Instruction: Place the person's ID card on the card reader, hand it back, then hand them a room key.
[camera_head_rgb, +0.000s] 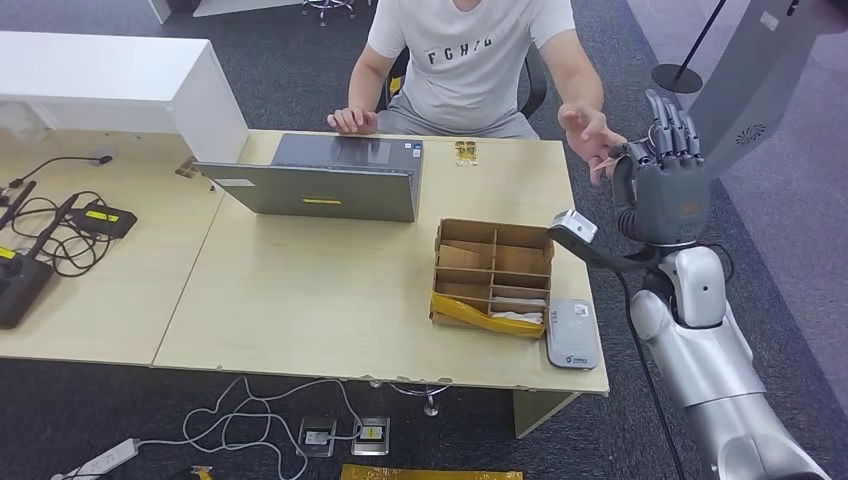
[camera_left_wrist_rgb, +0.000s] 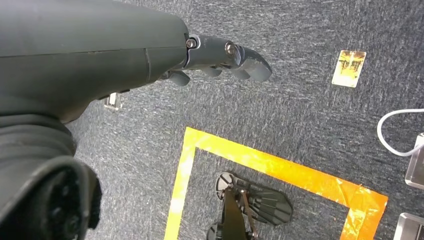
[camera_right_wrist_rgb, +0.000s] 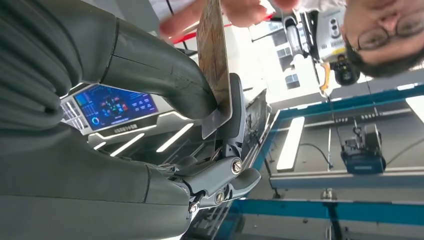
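My right hand is raised beyond the table's right edge, close to the person's outstretched hand. In the right wrist view its thumb and a finger pinch one end of a brownish patterned card, and the person's fingers are on the other end. The grey card reader lies at the table's front right corner with nothing on it. My left hand hangs over the carpet, holding nothing, with its fingers loosely bent.
A cardboard divider box with cards in its front slots stands beside the reader. A small gold card lies near the far edge. An open laptop sits mid-table, and cables and devices sit on the left. The person is seated behind the table.
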